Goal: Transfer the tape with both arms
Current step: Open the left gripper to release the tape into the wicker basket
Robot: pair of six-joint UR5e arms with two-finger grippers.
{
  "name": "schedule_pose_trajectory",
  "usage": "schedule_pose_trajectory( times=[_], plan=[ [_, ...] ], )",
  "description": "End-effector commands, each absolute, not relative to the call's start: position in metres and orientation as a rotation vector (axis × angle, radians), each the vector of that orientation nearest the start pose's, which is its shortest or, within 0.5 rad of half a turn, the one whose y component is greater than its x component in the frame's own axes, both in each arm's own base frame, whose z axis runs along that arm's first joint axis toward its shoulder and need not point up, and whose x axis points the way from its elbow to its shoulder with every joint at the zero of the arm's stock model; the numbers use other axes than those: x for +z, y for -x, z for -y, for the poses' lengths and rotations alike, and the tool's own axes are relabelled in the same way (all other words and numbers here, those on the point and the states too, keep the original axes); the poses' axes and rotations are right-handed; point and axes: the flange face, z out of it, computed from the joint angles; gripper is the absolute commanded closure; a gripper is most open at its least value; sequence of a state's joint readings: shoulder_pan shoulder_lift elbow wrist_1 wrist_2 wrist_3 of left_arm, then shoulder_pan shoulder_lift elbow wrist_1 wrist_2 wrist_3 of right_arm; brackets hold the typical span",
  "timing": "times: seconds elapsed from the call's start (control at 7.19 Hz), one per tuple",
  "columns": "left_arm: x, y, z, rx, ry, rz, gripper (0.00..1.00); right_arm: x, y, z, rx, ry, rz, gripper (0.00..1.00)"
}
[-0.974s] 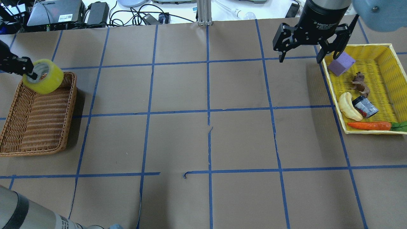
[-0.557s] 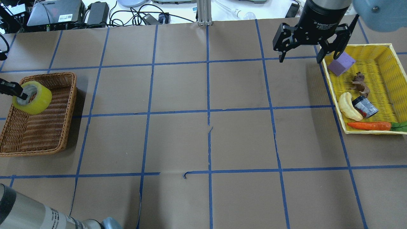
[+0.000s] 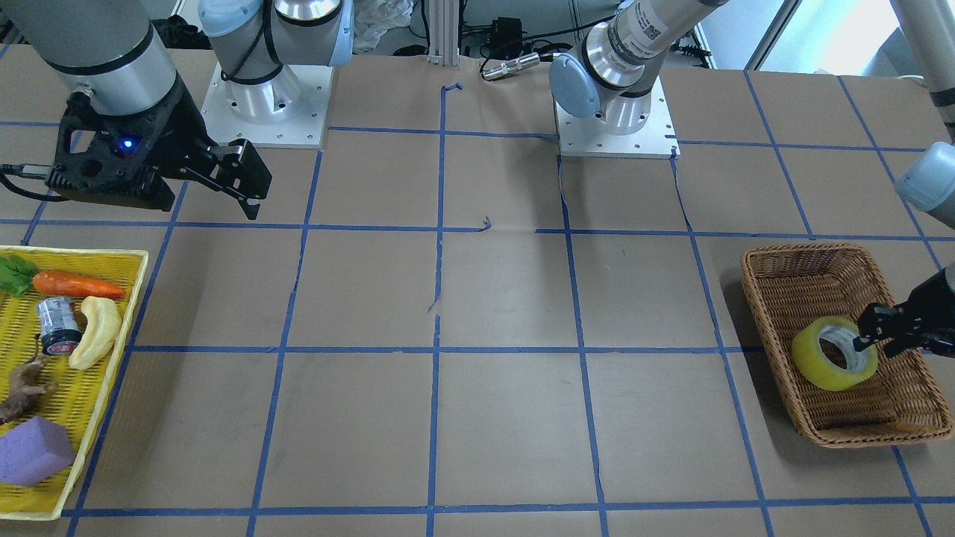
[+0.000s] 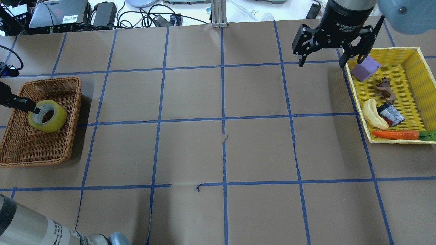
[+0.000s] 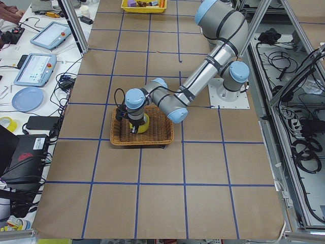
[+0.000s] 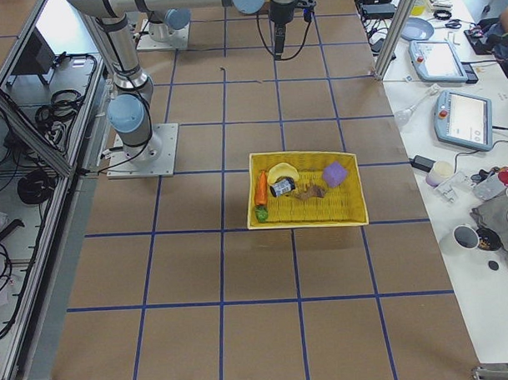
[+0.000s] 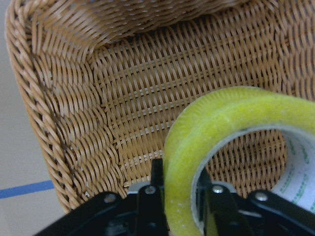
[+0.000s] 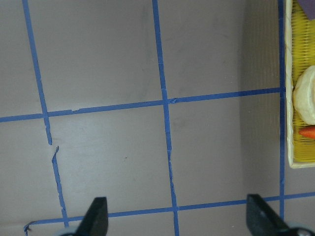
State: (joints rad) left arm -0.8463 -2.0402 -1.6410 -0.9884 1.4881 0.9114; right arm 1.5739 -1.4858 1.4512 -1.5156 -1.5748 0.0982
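Note:
The yellow tape roll (image 4: 51, 119) is low inside the brown wicker basket (image 4: 20, 149) at the table's left and is about level. My left gripper (image 4: 34, 109) is opening around the roll's wall, one finger inside the core and one outside. The left wrist view shows the fingers at the tape (image 7: 221, 123), with the basket floor (image 7: 64, 123) close below. I cannot tell whether the roll touches the floor. The front view shows the tape (image 3: 817, 365) in the basket (image 3: 806, 276). My right gripper (image 4: 322, 64) is open and empty, above the table at the far right.
A yellow tray (image 4: 419, 51) at the right holds a purple block (image 4: 365, 67), a brown animal toy, a banana toy (image 4: 373, 114), a small can and a carrot toy (image 4: 395, 134). Cables and devices lie beyond the table's far edge.
My left gripper has carried the tape from above the basket's far rim toward me and down into the basket. The right arm has not moved.

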Motion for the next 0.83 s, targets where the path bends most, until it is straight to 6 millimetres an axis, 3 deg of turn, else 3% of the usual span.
schedule_pose_trajectory(
  times=[0.0, 0.28, 0.42, 0.56, 0.7],
  plan=[
    [0.271, -0.306, 0.574, -0.181, -0.302, -3.110, 0.04, 0.498, -0.134, 0.525, 0.031, -0.150, -3.143, 0.00],
    [0.355, -0.264, 0.607, -0.188, -0.390, -3.066, 0.04, 0.498, -0.134, 0.525, 0.031, -0.150, -3.143, 0.00],
    [0.413, -0.220, 0.619, -0.142, -0.308, -3.081, 0.04, 0.497, -0.134, 0.526, 0.033, -0.150, -3.144, 0.00],
    [0.465, -0.147, 0.624, -0.108, -0.286, -3.107, 0.04, 0.498, -0.134, 0.525, 0.031, -0.150, -3.143, 0.00],
    [0.496, -0.083, 0.615, -0.072, -0.158, -3.137, 0.04, 0.498, -0.134, 0.525, 0.031, -0.152, -3.143, 0.00]
  ],
)
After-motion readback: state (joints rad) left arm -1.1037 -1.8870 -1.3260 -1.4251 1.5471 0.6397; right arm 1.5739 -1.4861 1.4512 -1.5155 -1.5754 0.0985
